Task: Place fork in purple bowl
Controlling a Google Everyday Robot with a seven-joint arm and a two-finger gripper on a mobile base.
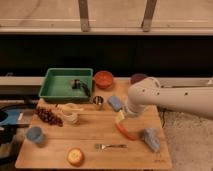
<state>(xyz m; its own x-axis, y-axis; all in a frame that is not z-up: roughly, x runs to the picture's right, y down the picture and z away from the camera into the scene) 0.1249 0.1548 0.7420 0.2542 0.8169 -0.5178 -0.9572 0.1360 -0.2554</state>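
Near the table's point(90, 131) middle the gripper point(120, 118) hangs beside the carrot point(126, 133), and I cannot tell its grip. The fork point(111, 146) lies at its 6 o'clock, the purple bowl point(137, 78) at 1 o'clock.

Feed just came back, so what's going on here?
The robot's arm reaches in from the right, with the gripper well above the middle of the table, near the carrot. The fork lies on the table near the front edge, not picked up. The purple bowl sits at the back, partly behind the arm.
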